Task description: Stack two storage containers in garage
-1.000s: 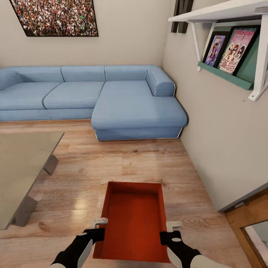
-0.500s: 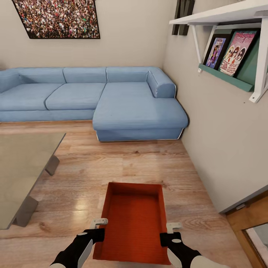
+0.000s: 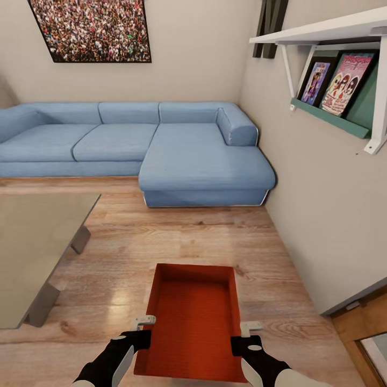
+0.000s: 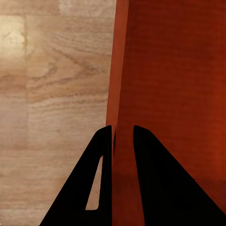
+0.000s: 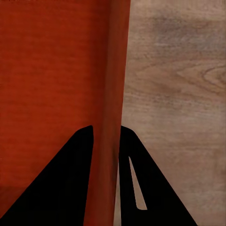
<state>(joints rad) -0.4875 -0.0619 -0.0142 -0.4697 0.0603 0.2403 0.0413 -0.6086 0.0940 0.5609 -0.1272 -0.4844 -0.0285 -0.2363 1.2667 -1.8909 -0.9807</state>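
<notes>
Two pincers gripping one orange bin

I am holding the storage container [image 3: 194, 322] above the wood-plank floor [image 3: 161, 242], my left pincer [image 4: 123, 136] pinching its left wall, my right pincer [image 5: 107, 134] pinching its right wall, facing the blue sofa [image 3: 161, 145].

The coffee table [image 3: 32, 252] and framed picture [image 3: 94, 29] are cropped.

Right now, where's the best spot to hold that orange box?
By its two long side walls, one gripper from each side. The storage container is wide, open on top, with thin upright walls a gripper can pinch. The left gripper and right gripper each already straddle a wall that way, probably keeping it level.
</notes>
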